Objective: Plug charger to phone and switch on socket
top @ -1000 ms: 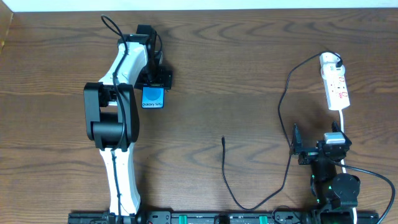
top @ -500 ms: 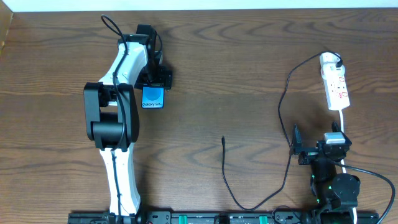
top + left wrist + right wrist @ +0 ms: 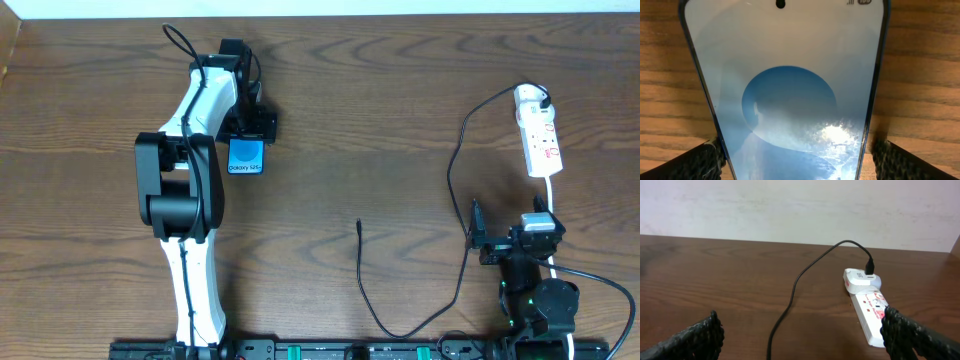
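Note:
The phone lies flat on the table with its blue screen up. My left gripper is open and straddles the phone's middle, one finger at each long edge, the right one a sliver apart. The charger cable runs from a white adapter plugged into the socket down to its loose tip at mid-table, well right of the phone. My right gripper is open just short of the socket, nothing between its fingers.
The socket's white cord runs back past my right arm. The black cable loops across the table. Wooden table edge and a white wall lie at the far side.

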### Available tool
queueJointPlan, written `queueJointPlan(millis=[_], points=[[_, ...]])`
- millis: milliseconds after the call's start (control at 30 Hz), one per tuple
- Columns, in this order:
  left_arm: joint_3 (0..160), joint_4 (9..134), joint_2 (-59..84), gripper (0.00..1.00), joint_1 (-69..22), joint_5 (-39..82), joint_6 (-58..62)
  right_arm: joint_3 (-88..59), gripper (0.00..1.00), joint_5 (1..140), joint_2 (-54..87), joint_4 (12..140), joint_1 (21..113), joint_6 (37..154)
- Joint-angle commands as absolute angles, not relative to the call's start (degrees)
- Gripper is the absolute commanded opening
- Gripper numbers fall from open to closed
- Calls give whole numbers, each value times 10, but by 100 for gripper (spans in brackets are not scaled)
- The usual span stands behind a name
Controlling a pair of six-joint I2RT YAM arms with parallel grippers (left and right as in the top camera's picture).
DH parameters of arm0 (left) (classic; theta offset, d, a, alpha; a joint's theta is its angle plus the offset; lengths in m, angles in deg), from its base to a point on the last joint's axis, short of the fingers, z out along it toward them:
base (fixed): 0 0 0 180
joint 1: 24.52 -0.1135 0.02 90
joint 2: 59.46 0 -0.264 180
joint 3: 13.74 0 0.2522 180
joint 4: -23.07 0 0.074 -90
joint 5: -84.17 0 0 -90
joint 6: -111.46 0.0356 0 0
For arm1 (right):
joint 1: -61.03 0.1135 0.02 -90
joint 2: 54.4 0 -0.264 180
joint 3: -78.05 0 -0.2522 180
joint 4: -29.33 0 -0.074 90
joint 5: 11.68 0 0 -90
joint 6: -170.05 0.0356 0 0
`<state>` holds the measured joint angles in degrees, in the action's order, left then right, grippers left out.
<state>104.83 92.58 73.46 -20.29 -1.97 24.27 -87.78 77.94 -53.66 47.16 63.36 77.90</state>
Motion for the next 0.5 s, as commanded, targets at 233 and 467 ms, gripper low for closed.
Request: queueJointPlan(millis=[233, 467], points=[[1063, 907, 773, 94, -206, -39, 238, -879, 99, 782, -539, 474, 636, 772], [1063, 909, 777, 94, -206, -39, 238, -879, 99, 782, -539, 474, 636, 772]])
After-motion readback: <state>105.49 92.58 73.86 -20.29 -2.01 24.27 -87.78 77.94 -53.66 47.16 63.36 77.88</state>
